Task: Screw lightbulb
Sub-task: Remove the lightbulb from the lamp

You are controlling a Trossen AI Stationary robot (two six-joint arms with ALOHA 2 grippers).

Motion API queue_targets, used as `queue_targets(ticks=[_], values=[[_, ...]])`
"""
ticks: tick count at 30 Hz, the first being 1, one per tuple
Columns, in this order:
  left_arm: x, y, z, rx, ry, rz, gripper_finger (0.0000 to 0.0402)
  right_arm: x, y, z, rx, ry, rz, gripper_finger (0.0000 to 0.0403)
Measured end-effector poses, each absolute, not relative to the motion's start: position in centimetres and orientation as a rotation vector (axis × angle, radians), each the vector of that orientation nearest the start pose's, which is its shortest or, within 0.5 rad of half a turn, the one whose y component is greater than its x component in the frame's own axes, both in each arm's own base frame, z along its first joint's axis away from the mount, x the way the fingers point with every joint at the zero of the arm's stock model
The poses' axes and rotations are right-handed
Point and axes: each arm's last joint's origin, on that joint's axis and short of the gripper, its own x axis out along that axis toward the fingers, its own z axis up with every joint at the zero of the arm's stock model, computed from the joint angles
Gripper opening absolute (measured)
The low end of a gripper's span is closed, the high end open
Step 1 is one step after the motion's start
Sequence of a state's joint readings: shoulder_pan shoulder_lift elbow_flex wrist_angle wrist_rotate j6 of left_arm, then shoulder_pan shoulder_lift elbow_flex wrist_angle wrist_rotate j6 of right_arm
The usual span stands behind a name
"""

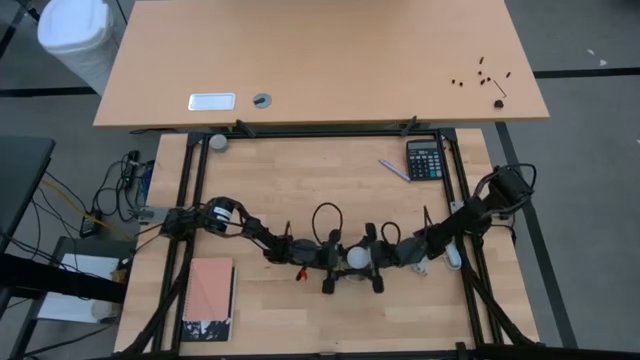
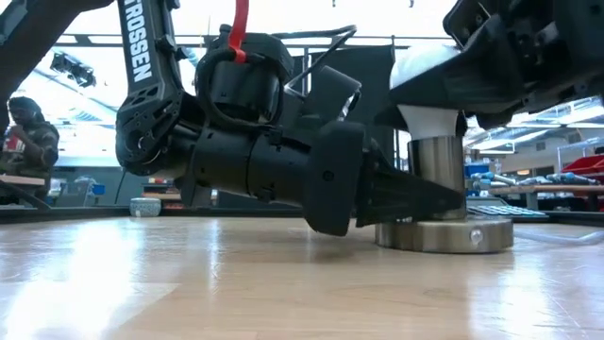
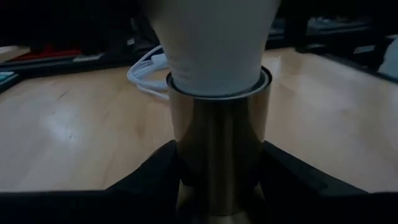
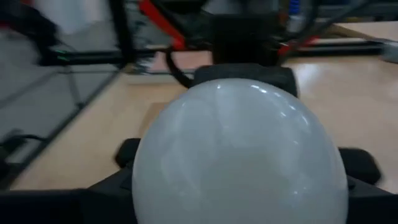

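Here the lightbulb (image 1: pixel 356 257) stands upright in the metal socket (image 2: pixel 440 168) near the middle of the wooden table (image 1: pixel 330 180), its white globe up and its neck sunk into the brass-coloured sleeve, which rises from a round flat base (image 2: pixel 444 235) resting on the tabletop. The left gripper (image 1: pixel 334 256) comes in low from nine o'clock, lying almost level with the table, and its two dark fingers (image 3: pixel 149 174) sit on either side of the socket sleeve, clamped against the metal just below the bulb's neck. The right gripper (image 1: pixel 377 256) reaches in from three o'clock and higher up, with its fingers (image 4: pixel 357 165) set around the white globe, one showing at each side of the glass. A white cord (image 3: pixel 146 71) loops on the table to the right of the socket. Farther off, toward one o'clock, a calculator (image 1: pixel 424 159) lies beside a pen (image 1: pixel 393 169), and a pink notebook (image 1: pixel 209 299) rests at seven o'clock.
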State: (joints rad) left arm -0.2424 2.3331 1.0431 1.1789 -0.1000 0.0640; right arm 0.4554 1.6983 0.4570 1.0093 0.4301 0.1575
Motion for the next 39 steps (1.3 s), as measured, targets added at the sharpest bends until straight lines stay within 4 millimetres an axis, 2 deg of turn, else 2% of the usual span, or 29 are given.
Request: queue_targets(ticks=[12, 19, 25, 32, 39], values=[[41.2, -10.4, 8.7, 0.063, -0.008, -0.322, 0.0189, 26.8, 8.4, 14.5, 0.130, 0.089, 0.490, 0.0254], [40.9, -11.0, 10.4, 0.034, -0.173, -0.481, 0.0189, 26.9, 7.2, 15.3, 0.136, 0.015, 0.643, 0.0249], [40.8, -11.0, 10.5, 0.028, -0.180, -0.488, 0.0189, 27.1, 6.8, 15.2, 0.206, 0.041, 0.619, 0.0251], [40.9, -11.0, 9.8, -0.007, -0.101, -0.471, 0.0189, 27.0, 6.6, 14.6, 0.295, 0.170, 0.602, 0.0260], [41.1, -10.6, 9.0, -0.013, -0.018, -0.380, 0.0189, 24.8, 6.9, 15.9, 0.316, 0.421, 0.399, 0.0254]])
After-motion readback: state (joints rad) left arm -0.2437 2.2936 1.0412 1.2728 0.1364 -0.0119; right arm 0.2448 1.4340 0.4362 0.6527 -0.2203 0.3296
